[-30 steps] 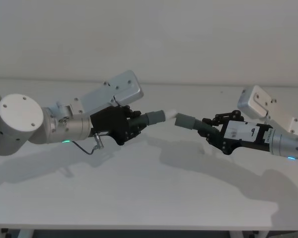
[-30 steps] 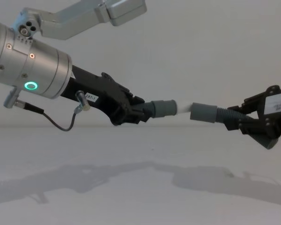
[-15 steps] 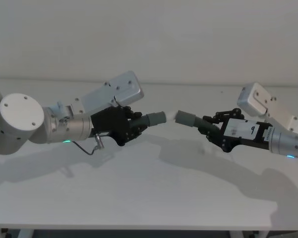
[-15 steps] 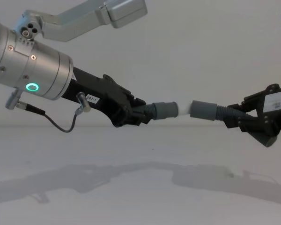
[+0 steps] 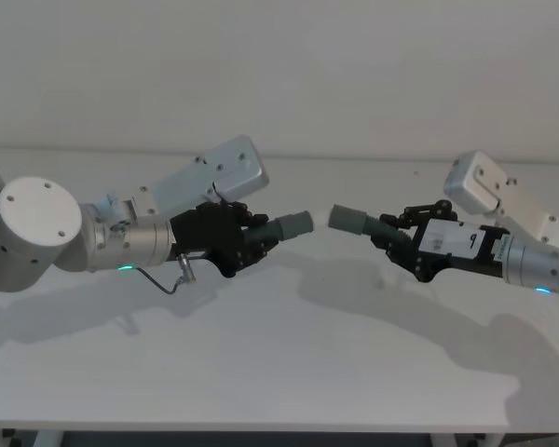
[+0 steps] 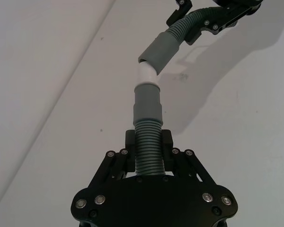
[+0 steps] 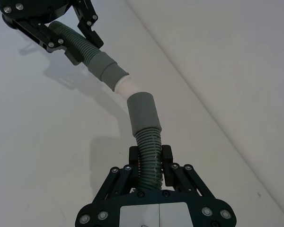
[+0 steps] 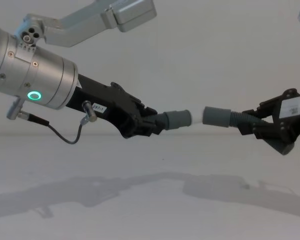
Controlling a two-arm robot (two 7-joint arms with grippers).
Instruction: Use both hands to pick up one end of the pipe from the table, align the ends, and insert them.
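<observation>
Pipe [image 5: 281, 227] here means two grey pieces, both held up in the air above the table [image 5: 289, 363]. The left gripper [image 5: 254, 235] is clamped on the ribbed stretch [image 6: 148, 151] of one piece, just behind its smooth left cuff [image 5: 297, 223]; the right gripper [image 5: 393, 235] is clamped the same way on the other piece, just behind the right cuff [image 5: 349, 219].

The two cuffs face each other between the arms, near but apart in the head view. From the left cuff a pale tip [image 6: 146, 73] points at the mouth of the right cuff, a little off line (whether it touches the rim I cannot tell).

The pieces look light. The ribbed middles look soft and bendy, so a hold far back would probably let a cuff droop or buckle under a push; the present hold, close behind the stiffer cuff, seems the best place. The ribs likely give the thin jaws purchase, whereas the smooth cuffs might slip. I judge that insertion needs little force but a true line; a skewed push would likely fold the ribs rather than seat the tip.
</observation>
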